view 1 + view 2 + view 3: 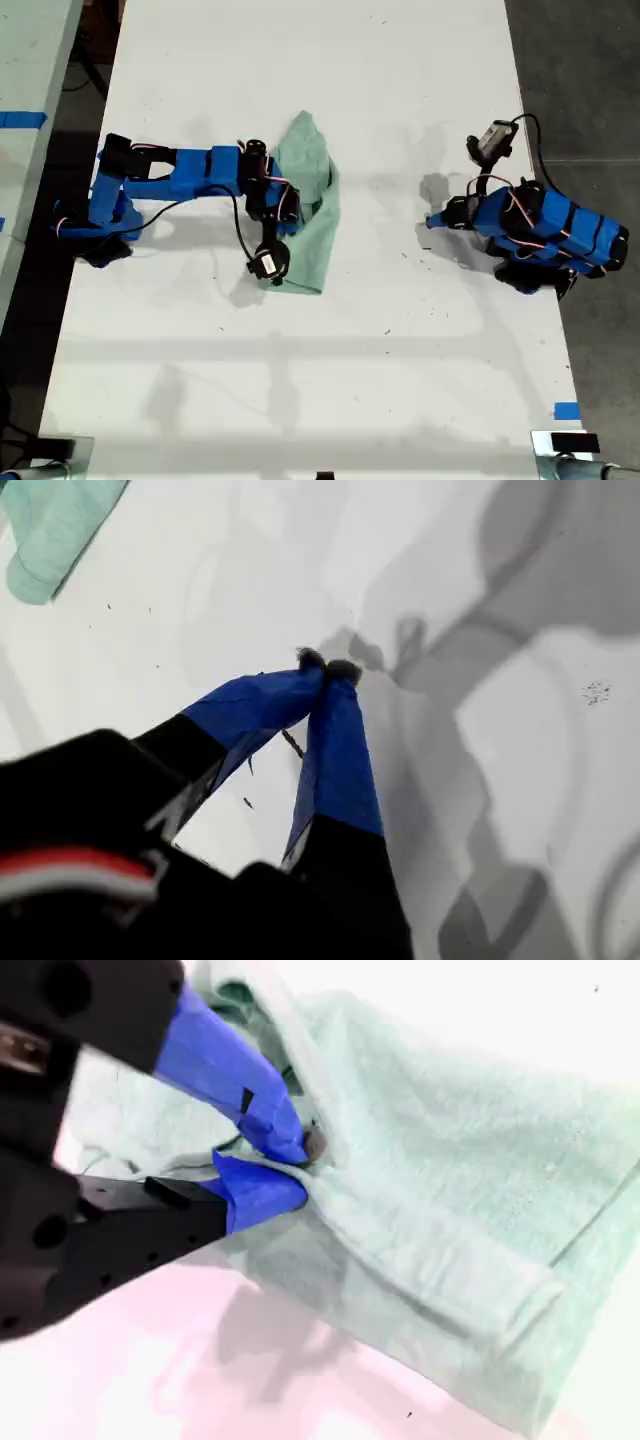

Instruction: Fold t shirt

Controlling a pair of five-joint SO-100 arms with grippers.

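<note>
Table white; my second end effector pinches t shirt, first clenched.

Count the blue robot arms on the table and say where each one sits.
2. One arm sits at the exterior view's left, its tool on the t shirt. The other arm sits at the exterior view's right, away from the shirt.
</note>
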